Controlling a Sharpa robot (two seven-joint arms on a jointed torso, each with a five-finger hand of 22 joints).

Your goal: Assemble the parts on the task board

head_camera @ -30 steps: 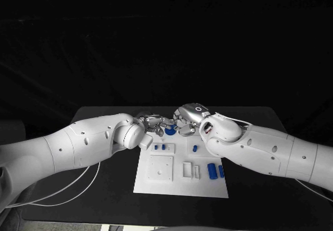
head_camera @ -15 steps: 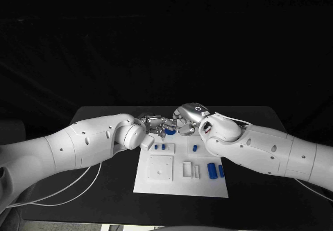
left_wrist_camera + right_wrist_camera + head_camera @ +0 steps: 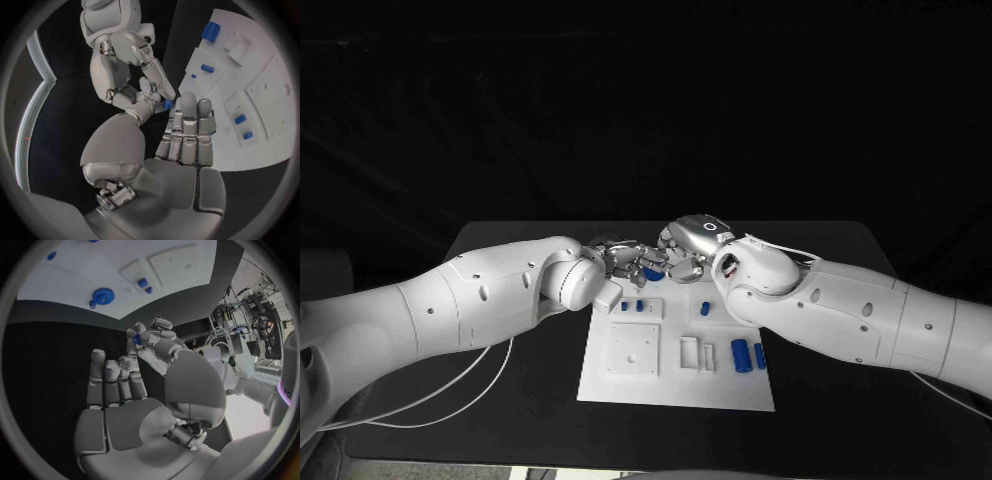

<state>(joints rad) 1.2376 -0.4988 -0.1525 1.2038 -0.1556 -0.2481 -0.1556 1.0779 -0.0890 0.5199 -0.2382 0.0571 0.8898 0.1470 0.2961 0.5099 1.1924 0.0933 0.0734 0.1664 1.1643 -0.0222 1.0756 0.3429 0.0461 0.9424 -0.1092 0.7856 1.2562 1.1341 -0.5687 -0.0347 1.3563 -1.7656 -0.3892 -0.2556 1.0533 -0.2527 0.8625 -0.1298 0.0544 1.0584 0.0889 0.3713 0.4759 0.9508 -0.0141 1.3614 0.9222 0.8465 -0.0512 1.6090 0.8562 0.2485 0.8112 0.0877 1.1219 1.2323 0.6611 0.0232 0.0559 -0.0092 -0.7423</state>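
Black table [image 3: 516, 400], white task board [image 3: 678, 385], small blue parts [image 3: 741, 354]

both hands [image 3: 651, 262] crowd the task board [image 3: 678, 385] far edge.

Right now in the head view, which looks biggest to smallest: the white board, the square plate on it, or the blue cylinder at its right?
1. task board
2. square plate
3. blue cylinder
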